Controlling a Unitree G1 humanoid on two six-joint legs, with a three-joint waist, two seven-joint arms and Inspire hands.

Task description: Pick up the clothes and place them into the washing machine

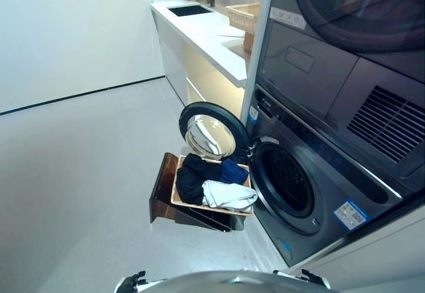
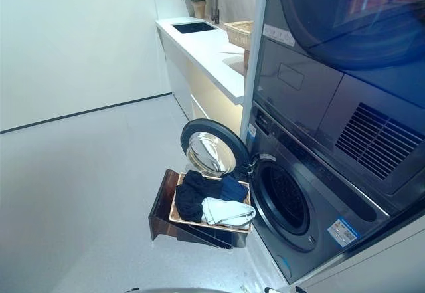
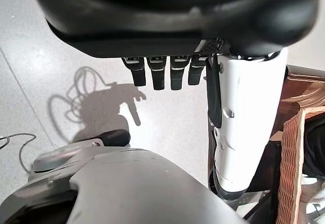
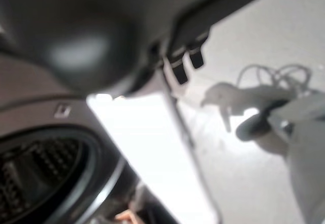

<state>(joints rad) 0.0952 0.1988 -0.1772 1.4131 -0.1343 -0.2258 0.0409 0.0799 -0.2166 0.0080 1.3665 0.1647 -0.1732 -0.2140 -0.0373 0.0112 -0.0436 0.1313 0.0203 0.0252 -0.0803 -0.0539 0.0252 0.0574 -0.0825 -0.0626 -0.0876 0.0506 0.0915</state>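
Note:
The front-loading washing machine [image 1: 312,193] stands at the right with its round door [image 1: 211,135] swung open and the dark drum [image 1: 287,180] exposed. In front of the door a woven basket [image 1: 175,187] rests on a brown stand [image 1: 161,187]. It holds a dark navy garment [image 1: 192,177], a blue one [image 1: 234,171] and a white one [image 1: 228,195]. Parts of both hands show at the bottom edge of the left eye view. My left hand [image 3: 162,74] hangs over the floor with straight fingers, empty, beside the basket's edge [image 3: 290,158]. My right hand [image 4: 183,64] hangs empty near the drum [image 4: 40,173], fingers relaxed.
A dryer [image 1: 345,54] is stacked above the washer. A white counter [image 1: 206,34] with a sink [image 1: 189,10] and a wicker basket [image 1: 244,15] runs along the far wall beyond the machine. Grey floor [image 1: 80,173] spreads out to the left of the stand.

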